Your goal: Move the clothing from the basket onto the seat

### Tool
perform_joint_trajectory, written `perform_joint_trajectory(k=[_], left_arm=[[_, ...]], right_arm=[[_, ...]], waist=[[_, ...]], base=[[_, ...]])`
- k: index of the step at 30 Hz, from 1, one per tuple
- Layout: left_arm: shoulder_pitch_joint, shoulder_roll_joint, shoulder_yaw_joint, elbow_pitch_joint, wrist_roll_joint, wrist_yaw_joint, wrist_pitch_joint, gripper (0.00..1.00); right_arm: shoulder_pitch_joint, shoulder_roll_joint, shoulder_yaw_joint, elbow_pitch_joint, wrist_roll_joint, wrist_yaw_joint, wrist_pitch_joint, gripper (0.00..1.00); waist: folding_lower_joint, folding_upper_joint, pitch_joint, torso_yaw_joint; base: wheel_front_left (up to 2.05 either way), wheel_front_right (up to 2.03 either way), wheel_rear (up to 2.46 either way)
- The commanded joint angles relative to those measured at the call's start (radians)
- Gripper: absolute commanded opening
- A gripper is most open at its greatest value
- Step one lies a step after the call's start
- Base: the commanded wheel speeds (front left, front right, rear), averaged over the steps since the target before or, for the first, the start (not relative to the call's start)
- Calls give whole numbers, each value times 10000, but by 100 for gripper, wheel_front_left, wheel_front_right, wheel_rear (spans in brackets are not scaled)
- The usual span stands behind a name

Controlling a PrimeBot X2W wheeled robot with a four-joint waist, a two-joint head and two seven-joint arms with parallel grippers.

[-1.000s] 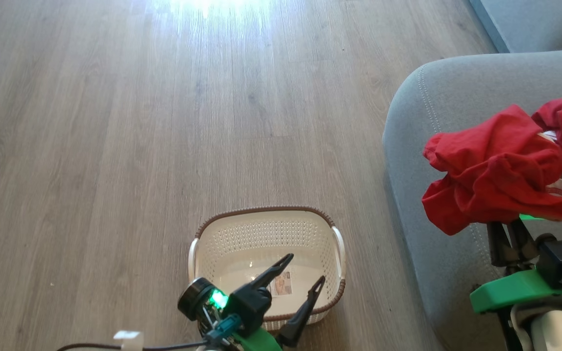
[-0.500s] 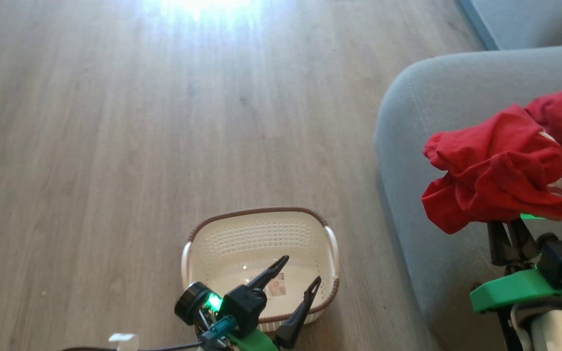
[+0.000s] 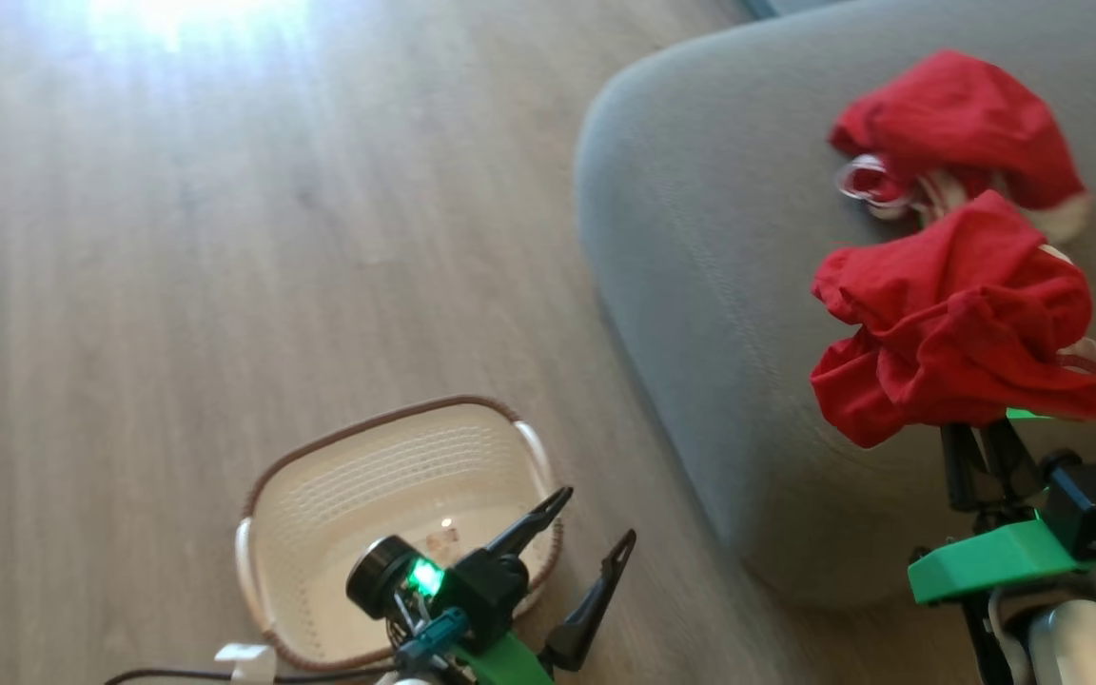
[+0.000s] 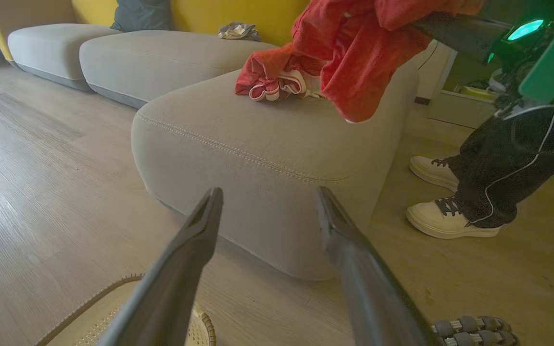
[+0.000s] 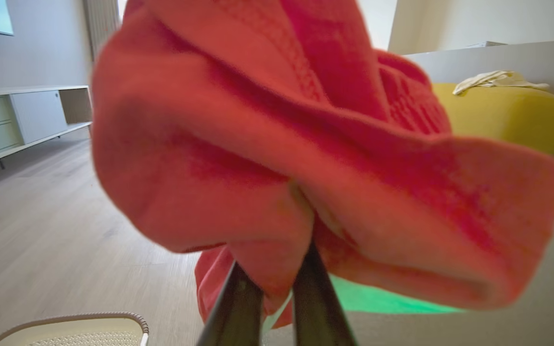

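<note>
Grey seat [image 3: 700, 285] sits more central since the view swung; right pincer [image 3: 978, 445] stays clamped on clothing [image 3: 957, 323], left pincer [image 3: 595, 517] gapes.

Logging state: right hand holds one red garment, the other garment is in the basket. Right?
No. The other garment lies on the seat, not in the basket; the head view shows it. The right hand does hold one red garment.

Head high, wrists low
Head view looks steeply down; both wrist views sit low and close; all share the basket [image 3: 396, 466].
</note>
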Motion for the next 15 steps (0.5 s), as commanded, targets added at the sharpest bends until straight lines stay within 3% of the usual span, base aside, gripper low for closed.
perform_joint_trajectory(k=[1, 8, 15], left_arm=[[-495, -18, 205, -339, 142, -31, -95, 100], [-518, -18, 29, -363, 236, -65, -95, 100], [-946, -19, -471, -300, 239, -209, -95, 100]], right_arm=[[-475, -35, 159, -387, -14, 69, -67, 0], [-514, 50, 40, -341, -24, 69, -67, 0], [-215, 331, -657, -850, -68, 69, -67, 0]], waist=[[0, 0, 200, -670], [0, 0, 207, -1868], [0, 0, 612, -2152]], base=[[0, 0, 0], [0, 0, 0], [0, 0, 0]])
